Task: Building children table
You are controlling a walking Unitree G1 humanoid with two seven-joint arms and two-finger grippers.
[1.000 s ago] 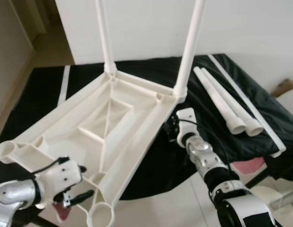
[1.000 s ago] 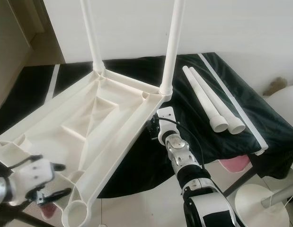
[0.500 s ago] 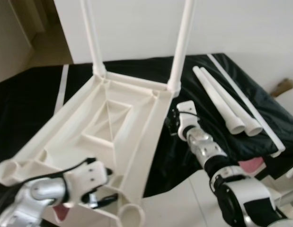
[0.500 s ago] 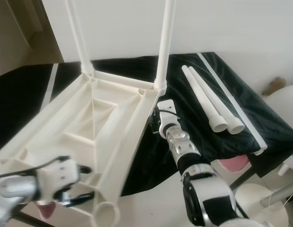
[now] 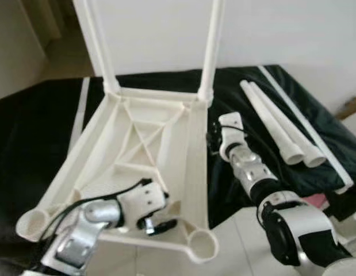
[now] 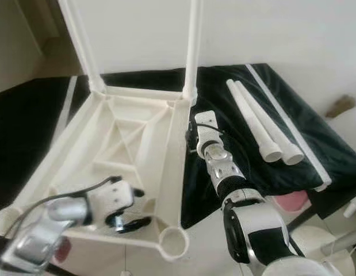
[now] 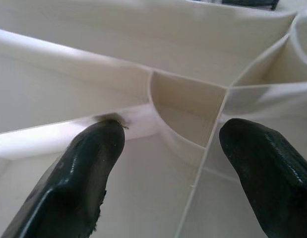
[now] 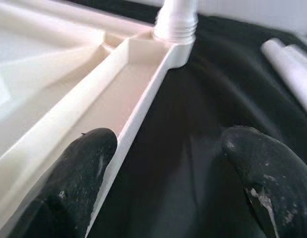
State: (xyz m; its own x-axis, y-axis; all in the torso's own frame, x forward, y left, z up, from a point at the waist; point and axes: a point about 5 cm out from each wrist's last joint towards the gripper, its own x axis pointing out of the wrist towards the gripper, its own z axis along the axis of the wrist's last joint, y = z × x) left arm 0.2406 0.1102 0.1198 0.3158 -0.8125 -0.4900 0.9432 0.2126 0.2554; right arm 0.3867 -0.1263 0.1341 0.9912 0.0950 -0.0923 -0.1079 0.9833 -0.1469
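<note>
We note tabletop point(image 5: 149, 144) has swung round since 1 s ago; left gripper point(image 5: 157, 215) now inside its ribs, open. Right gripper point(image 8: 168, 163) open beside rim. Two legs point(image 5: 281, 126) still unfitted.

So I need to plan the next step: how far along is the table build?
About half done. Two legs stand in the far sockets of the upturned tabletop. In hand: the left end effector sits open inside the near ribs and the right end effector is open at the right rim. Left: two loose legs on the black cloth and two empty near sockets.
</note>
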